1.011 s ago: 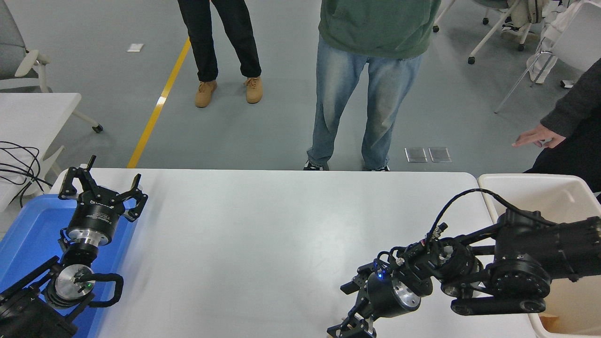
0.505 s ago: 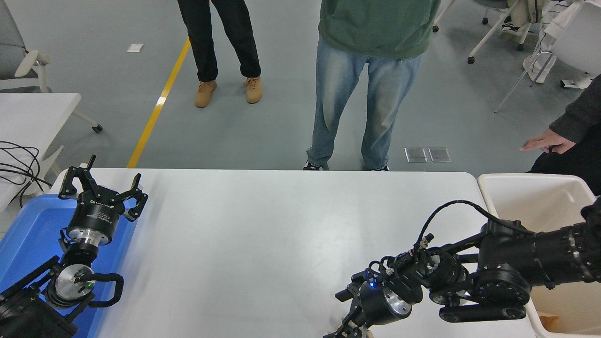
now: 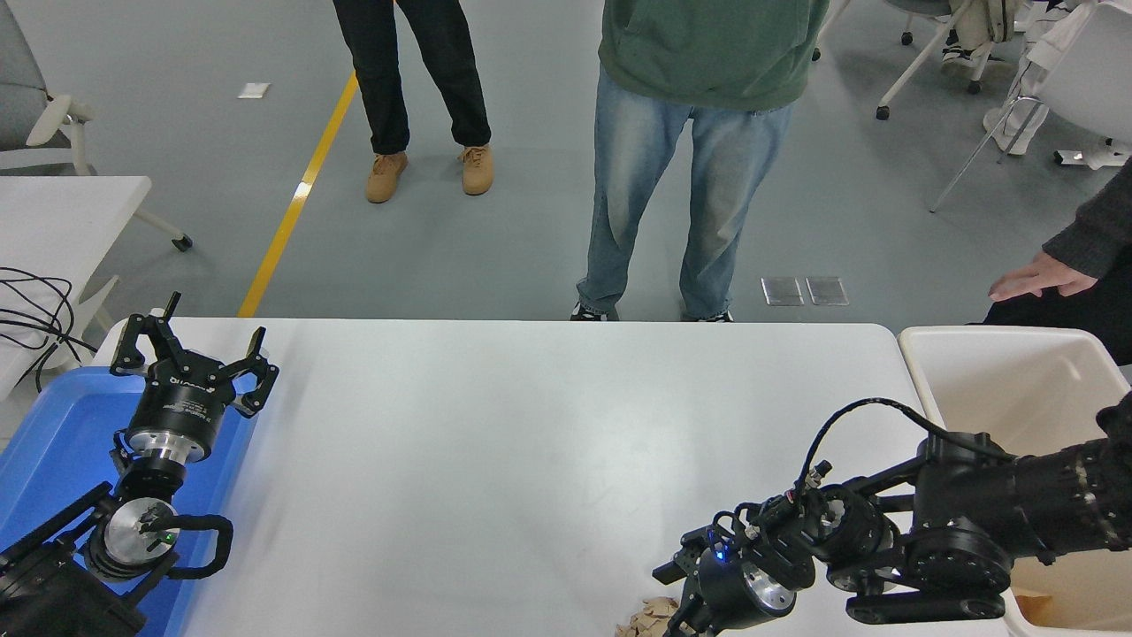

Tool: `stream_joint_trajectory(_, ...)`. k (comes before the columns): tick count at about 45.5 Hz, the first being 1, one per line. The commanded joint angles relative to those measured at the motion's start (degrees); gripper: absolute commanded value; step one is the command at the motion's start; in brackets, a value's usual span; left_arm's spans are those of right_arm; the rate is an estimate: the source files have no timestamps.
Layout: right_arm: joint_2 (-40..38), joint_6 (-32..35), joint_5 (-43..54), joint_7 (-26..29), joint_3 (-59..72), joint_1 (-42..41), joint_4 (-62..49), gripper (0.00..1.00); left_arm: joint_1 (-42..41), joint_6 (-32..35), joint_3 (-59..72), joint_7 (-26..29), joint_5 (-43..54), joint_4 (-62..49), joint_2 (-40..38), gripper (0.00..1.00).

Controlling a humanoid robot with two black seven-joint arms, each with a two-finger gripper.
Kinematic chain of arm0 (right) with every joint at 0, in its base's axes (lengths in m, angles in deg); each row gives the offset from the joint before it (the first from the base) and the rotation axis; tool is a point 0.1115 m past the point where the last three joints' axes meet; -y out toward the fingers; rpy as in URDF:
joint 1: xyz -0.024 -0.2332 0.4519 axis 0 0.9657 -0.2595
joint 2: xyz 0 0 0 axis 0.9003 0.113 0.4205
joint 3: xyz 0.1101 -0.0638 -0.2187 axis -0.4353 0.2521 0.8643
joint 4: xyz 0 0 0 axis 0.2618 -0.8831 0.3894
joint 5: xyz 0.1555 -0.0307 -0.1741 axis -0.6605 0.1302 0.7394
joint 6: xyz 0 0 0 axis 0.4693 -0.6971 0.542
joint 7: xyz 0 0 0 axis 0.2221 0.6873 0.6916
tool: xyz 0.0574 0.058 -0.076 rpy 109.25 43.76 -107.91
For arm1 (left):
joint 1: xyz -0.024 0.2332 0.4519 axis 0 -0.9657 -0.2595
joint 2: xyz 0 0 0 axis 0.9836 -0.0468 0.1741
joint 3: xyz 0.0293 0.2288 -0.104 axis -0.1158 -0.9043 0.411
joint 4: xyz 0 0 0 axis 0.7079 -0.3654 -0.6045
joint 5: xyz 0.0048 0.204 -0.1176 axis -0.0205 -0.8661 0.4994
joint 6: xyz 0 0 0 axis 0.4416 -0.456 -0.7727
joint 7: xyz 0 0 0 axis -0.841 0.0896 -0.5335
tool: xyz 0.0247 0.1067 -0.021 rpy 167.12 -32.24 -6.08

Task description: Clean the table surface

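Note:
The white table surface (image 3: 495,442) fills the middle of the head view. A small tan crumpled scrap (image 3: 644,617) lies on it at the near edge, partly cut off by the picture's bottom. My right gripper (image 3: 685,617) hangs low just right of the scrap, pointing toward the near edge and mostly in frame. Whether it touches the scrap cannot be told. My left gripper (image 3: 190,349) is open and empty, parked at the lower left over the blue tray (image 3: 53,433).
A white bin (image 3: 1017,358) stands at the table's right end, with a tan scrap (image 3: 1035,608) inside. Two people stand at the far side. A third person's hand (image 3: 1030,279) hovers beyond the bin. A smaller white table (image 3: 62,208) with cables is at far left.
My right arm lowered toward the table, shifting only a little sideways. The tan scrap now shows beside the gripper. The person's hand at right shifted slightly. The left arm is still.

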Motion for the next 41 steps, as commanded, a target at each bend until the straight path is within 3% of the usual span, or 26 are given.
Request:
stream_joint_trajectory(1,-0.34,-0.12,0.51,-0.41,0.37,0.89,0.16,0.99,0.00,0.00,0.00,-0.01,-0.01,0.00,0.00,0.99)
stream_joint_trajectory(41,0.45,-1.79,-0.28,-1.47,-1.56,5.11,-2.65,0.99,0.00,0.00,0.00,-0.01,-0.01,0.00,0.00,0.99)
